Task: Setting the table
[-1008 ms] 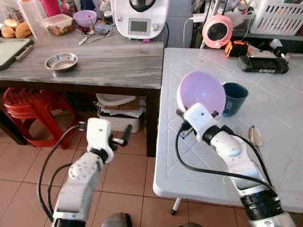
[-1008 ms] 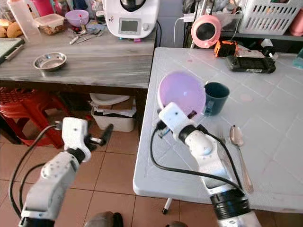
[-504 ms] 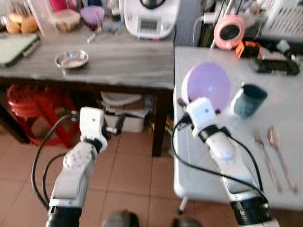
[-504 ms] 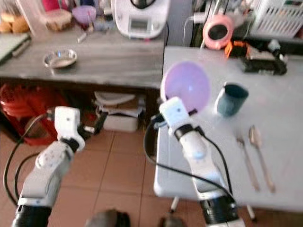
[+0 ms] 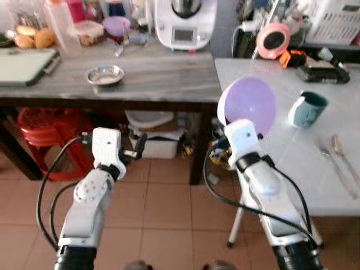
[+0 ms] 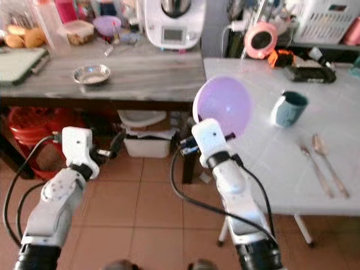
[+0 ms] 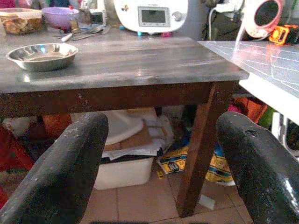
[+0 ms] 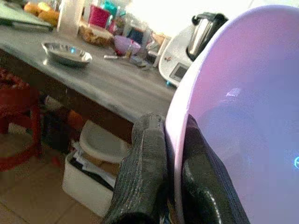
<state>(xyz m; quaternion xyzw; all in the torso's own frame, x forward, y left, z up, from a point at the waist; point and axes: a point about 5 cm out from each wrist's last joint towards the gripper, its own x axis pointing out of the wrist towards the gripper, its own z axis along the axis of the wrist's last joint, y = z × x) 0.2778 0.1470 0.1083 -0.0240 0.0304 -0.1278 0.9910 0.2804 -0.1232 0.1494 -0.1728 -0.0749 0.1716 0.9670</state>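
The right hand (image 8: 164, 186) pinches the rim of the tipped-up purple bowl (image 5: 247, 106) above it.

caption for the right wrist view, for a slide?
Right hand shut on the rim of a purple bowl, wooden counter behind.

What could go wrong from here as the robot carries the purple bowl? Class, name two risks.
1. The right gripper pinches only the rim of the purple bowl, which is held on edge, so it might slip out.
2. The teal mug and the spoon lie on the white table; a careless set-down could knock them.
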